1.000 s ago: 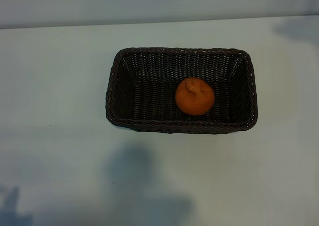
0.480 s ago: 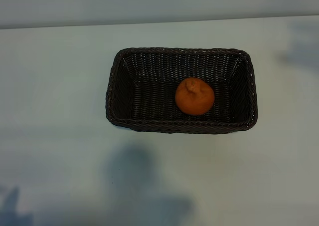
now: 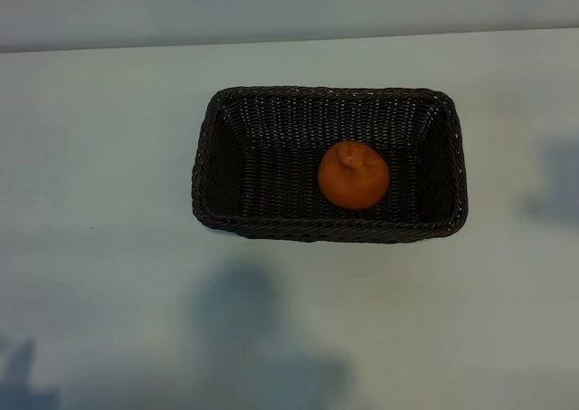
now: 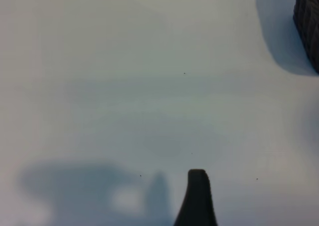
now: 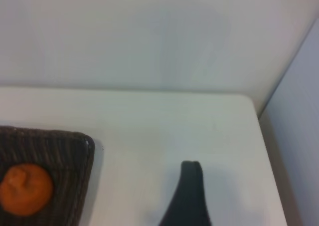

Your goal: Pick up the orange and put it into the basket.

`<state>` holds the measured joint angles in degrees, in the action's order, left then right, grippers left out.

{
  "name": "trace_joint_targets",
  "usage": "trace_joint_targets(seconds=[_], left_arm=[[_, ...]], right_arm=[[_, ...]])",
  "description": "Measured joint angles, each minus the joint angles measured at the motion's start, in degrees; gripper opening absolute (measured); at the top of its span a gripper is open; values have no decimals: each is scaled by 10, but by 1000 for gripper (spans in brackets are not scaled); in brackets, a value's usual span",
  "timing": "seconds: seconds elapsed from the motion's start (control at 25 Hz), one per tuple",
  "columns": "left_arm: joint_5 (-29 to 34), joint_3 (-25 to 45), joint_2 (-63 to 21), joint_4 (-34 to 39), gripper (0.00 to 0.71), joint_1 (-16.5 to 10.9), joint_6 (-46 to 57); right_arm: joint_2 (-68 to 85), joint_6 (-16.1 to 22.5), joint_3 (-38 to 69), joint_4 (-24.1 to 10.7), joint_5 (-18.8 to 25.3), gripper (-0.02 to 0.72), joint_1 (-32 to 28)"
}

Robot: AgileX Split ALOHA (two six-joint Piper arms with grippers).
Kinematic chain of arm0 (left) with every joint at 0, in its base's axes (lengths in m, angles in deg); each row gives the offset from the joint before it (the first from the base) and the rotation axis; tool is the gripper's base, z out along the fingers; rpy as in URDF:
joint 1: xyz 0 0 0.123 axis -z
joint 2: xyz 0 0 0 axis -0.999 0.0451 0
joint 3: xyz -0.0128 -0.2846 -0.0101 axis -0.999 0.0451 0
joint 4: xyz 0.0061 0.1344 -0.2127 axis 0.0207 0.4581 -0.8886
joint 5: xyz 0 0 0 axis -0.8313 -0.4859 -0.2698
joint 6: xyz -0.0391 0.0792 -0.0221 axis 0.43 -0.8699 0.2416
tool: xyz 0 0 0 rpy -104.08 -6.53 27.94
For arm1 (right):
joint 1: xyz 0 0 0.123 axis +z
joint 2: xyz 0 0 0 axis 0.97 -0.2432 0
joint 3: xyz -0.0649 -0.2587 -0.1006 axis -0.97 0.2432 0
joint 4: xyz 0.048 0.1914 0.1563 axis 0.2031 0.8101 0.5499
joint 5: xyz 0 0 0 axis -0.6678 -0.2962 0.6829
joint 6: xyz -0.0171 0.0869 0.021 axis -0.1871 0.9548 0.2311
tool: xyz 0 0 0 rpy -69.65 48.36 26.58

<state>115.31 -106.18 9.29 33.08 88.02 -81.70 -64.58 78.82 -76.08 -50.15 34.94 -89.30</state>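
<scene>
Orange (image 3: 353, 175) sits inside basket (image 3: 328, 228), off its rims; both tools wide, empty.

Of our left tool (image 4: 197, 198) we see only one dark, matte finger with a rounded tip; our right tool (image 5: 187, 196) shows the same: a dark, smooth, tapering finger.

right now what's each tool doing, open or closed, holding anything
Left tool: open, empty, over bare table.
Right tool: open, empty, beside the basket.
</scene>
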Motion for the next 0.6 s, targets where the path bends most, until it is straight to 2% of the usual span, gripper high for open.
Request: trace_joint_targets(seconds=[0.2,0.6], left_arm=[[0,0,0,0,592,0,0],[0,0,0,0,592,0,-1]], right_arm=[[81,5,51,-9,-8,596,46],[191,26,148,-12,-9,596,41]])
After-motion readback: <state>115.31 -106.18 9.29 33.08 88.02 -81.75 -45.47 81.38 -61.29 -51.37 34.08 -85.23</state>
